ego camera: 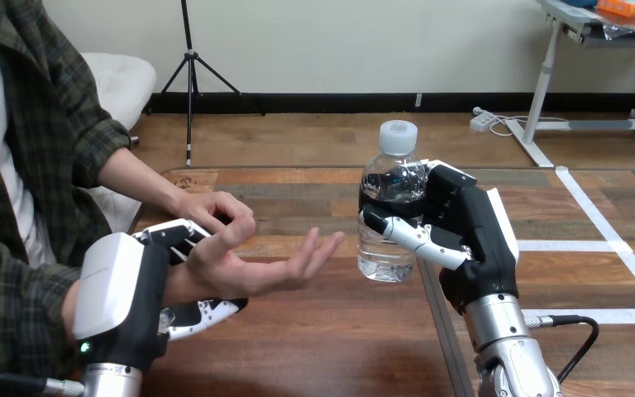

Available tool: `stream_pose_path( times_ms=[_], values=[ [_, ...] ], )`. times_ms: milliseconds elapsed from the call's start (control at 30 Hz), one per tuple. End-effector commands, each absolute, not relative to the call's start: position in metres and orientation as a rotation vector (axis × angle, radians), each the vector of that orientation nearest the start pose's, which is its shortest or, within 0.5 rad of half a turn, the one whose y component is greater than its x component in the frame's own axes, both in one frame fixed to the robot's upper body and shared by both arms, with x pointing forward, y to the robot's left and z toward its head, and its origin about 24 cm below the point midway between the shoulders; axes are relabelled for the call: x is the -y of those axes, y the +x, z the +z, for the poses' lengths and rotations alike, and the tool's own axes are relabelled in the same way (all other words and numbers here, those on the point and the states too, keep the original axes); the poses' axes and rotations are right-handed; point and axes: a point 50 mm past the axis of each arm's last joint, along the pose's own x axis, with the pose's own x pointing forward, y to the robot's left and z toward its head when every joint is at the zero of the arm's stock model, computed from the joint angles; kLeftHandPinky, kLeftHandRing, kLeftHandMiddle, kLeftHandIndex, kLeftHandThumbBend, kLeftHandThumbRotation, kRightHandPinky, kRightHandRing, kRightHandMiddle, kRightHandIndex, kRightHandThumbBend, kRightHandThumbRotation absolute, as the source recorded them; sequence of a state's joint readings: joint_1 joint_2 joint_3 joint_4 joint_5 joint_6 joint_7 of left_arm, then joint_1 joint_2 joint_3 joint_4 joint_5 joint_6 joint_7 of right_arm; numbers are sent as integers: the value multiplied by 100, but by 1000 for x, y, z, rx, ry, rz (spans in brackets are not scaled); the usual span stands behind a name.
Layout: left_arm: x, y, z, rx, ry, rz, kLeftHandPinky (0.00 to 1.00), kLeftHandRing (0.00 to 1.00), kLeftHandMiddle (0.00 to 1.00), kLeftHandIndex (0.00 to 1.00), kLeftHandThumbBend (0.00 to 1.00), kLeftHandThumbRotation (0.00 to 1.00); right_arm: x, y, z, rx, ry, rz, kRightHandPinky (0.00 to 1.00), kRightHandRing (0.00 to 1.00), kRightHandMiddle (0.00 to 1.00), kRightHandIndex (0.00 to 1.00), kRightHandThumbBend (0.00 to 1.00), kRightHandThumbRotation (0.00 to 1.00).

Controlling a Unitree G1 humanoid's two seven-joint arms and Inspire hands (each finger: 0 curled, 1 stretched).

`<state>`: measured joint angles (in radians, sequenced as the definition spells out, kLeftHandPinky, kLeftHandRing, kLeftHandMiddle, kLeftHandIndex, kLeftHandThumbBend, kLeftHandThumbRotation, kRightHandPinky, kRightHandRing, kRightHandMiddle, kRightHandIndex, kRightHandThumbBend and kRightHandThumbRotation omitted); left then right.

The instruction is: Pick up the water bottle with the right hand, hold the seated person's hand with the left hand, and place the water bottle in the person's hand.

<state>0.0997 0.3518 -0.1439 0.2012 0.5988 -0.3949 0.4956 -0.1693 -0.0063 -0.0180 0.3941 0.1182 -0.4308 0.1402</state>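
We have the clear water bottle (390, 182) clasped upright in our right hand (471, 240), fingers and thumb wrapped round its middle, just beside the person's upturned palm (264, 269). Our left hand (120, 298) closes round that wrist from above and below. We judge the handover is next: guide the palm rightward to the bottle before loosening our grip.

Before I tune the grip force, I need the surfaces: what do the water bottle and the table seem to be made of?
The water bottle: probably clear plastic, glossy; the water shows through it, and its cap looks like matte white plastic. The table: brown wood planks with grain and a slight sheen; solid or veneer, I cannot tell.
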Motion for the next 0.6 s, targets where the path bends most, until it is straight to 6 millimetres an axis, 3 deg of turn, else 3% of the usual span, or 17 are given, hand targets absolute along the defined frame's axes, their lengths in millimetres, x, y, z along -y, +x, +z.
stream_pose_path(
  times_ms=[0, 567],
  values=[
    [-167, 221, 34, 390, 725, 56, 29, 34, 40, 41, 73, 0, 137, 294, 77, 382, 91, 151, 31, 39, 45, 45, 33, 0],
    [-153, 217, 41, 430, 685, 7, 28, 34, 39, 40, 73, 0, 130, 300, 87, 414, 79, 169, 29, 38, 44, 44, 36, 0]
  ],
)
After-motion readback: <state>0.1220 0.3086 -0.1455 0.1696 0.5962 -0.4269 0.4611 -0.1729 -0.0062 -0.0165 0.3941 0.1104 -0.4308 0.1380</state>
